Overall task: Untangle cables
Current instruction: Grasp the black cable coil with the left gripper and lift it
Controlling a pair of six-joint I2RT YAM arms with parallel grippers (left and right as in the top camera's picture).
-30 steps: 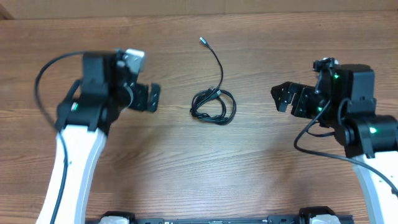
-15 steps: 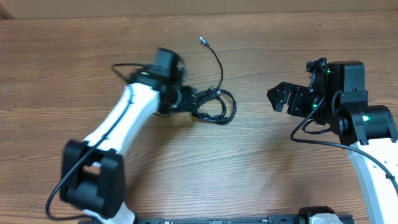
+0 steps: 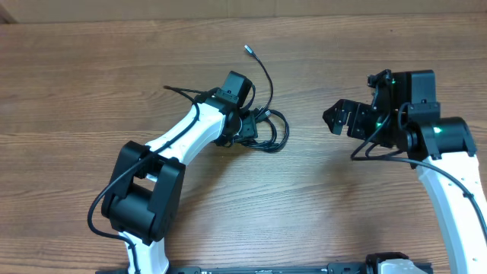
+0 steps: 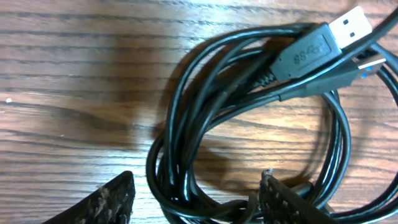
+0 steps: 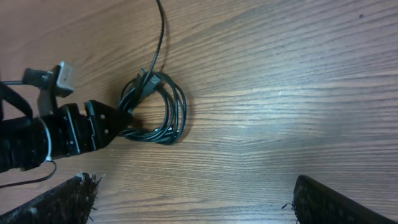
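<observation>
The cables [image 3: 278, 134] lie as one tangled black coil at the table's middle, with one loose strand running back to a small plug [image 3: 248, 49]. In the left wrist view the coil [image 4: 165, 168] fills the frame, with two USB plugs [image 4: 348, 22] at the top right. My left gripper [image 3: 246, 126] is open at the coil's left side, and several strands lie between its fingertips [image 4: 115, 202]. My right gripper [image 3: 338, 118] is open and empty, to the right of the coil and apart from it. The right wrist view shows the coil [image 5: 177, 109] and the left gripper [image 5: 93, 127].
The wooden table [image 3: 91, 84] runs to a back edge along the top of the overhead view. My left arm [image 3: 175, 141] stretches diagonally from the front left towards the coil. My right arm [image 3: 449, 183] stands at the right side.
My left arm has swung from the far left across to the coil and set its open fingers around the strands. The right gripper has shifted slightly left. The coil has hardly moved.
</observation>
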